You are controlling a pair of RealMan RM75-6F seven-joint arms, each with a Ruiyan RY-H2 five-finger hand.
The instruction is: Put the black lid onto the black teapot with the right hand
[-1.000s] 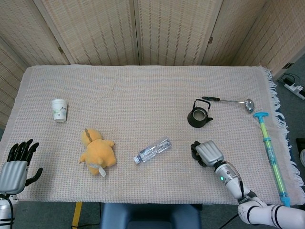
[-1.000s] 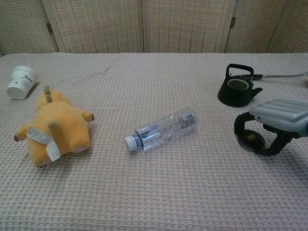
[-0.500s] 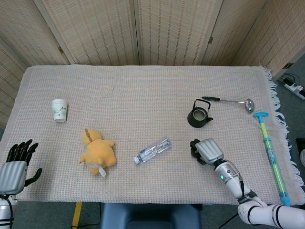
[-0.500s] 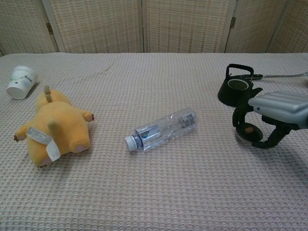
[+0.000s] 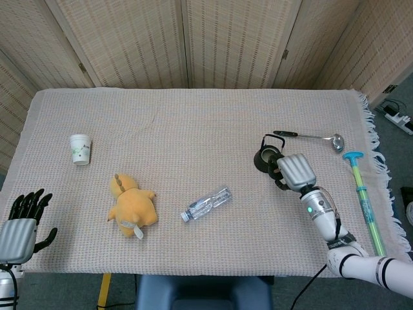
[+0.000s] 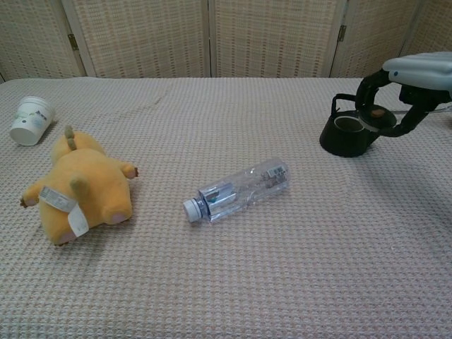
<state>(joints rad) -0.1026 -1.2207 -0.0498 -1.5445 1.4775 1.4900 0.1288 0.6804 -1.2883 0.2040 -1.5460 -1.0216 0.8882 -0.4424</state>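
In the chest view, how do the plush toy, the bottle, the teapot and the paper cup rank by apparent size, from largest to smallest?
1. Plush toy, largest
2. Bottle
3. Teapot
4. Paper cup, smallest

The teapot and cup sit farther from the camera, so they may look smaller than they really are.

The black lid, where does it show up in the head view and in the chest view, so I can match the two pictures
Head view: the black lid is mostly hidden under the right hand, right of centre, at the near-right side of the black teapot.
Chest view: the lid is at the upper right, held in the right hand's fingers just above and right of the open teapot.
Shared landmark: the black teapot.
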